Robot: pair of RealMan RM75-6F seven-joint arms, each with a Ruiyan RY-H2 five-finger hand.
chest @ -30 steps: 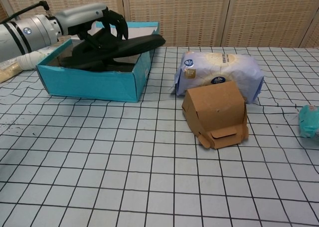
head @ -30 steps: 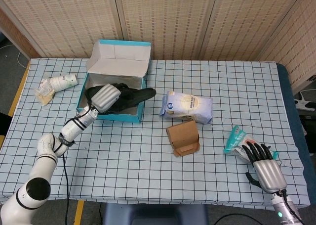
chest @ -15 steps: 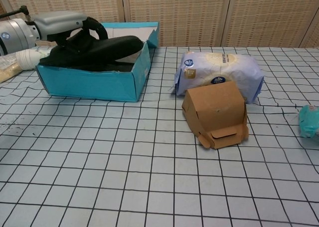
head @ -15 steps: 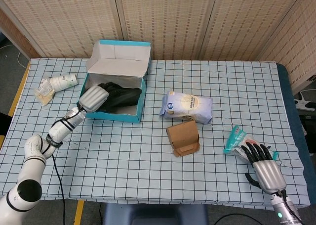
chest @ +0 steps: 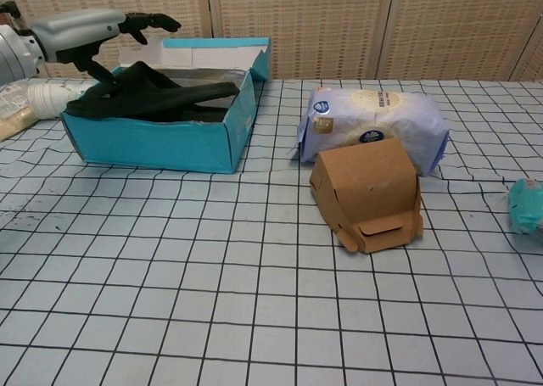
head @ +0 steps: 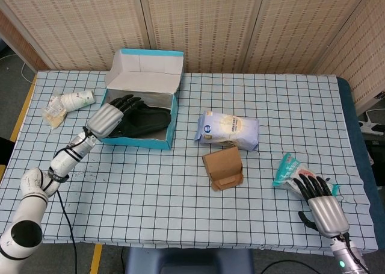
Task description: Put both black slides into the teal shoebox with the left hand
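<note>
We've got a surface [head: 180,183] with a checked cloth. On it sit the teal shoebox [head: 139,135] back left, a stack of white cups [head: 77,98] and crumpled packet [head: 53,112] beside it, a pale bag [head: 227,129] mid-table, a brown cardboard box [head: 223,168] touching its front, and a teal packet [head: 287,170] front right.

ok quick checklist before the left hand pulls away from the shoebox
1. Left hand let go of the black slides: ok, fingers spread, nothing pinched.
2. Slides inside the teal shoebox: ok, though one rides up on the left wall.
3. Both slides in the box: cannot tell, they read as one dark mass.
4. Box lid open: ok.
5. Right hand out of the way: ok, at the near right edge by the teal packet.
</note>
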